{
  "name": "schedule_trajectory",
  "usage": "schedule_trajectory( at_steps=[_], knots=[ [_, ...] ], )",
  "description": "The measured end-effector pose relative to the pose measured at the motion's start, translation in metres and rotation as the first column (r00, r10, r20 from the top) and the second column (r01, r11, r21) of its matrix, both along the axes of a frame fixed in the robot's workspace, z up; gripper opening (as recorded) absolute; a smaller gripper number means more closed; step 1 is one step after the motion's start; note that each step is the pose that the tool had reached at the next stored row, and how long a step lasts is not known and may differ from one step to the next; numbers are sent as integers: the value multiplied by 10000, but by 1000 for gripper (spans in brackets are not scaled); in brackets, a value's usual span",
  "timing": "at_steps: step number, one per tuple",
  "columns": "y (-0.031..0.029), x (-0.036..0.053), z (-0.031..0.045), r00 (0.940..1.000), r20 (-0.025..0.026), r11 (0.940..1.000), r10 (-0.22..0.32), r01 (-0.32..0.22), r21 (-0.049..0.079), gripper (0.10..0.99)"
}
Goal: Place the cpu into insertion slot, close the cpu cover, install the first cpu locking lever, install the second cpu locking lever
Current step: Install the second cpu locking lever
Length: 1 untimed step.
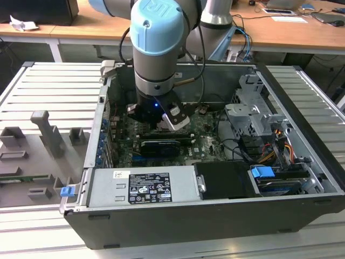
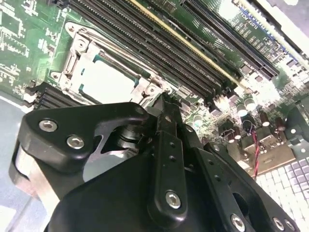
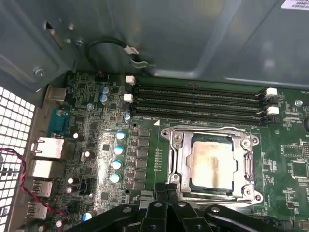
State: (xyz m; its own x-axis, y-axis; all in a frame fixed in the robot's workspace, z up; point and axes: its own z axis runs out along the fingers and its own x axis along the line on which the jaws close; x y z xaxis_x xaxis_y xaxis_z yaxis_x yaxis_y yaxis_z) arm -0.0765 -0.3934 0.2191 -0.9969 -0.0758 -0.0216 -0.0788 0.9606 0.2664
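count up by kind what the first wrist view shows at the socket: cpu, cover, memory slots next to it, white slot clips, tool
cpu: 1
cpu cover: 1
memory slots: 4
white slot clips: 4
tool: 1
total: 11

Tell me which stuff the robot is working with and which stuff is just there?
Working with:
- cpu, in its slot
- cpu cover, closed over it
- end effector, by the socket

Just there:
- memory slots
- power supply box
- grey blocks outside the case
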Motion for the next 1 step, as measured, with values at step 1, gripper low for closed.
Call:
schedule_trajectory(
  at_steps=[1],
  knots=[
    [0, 0, 0, 10000, 0, 10000, 0, 0, 1, 106]
  ],
)
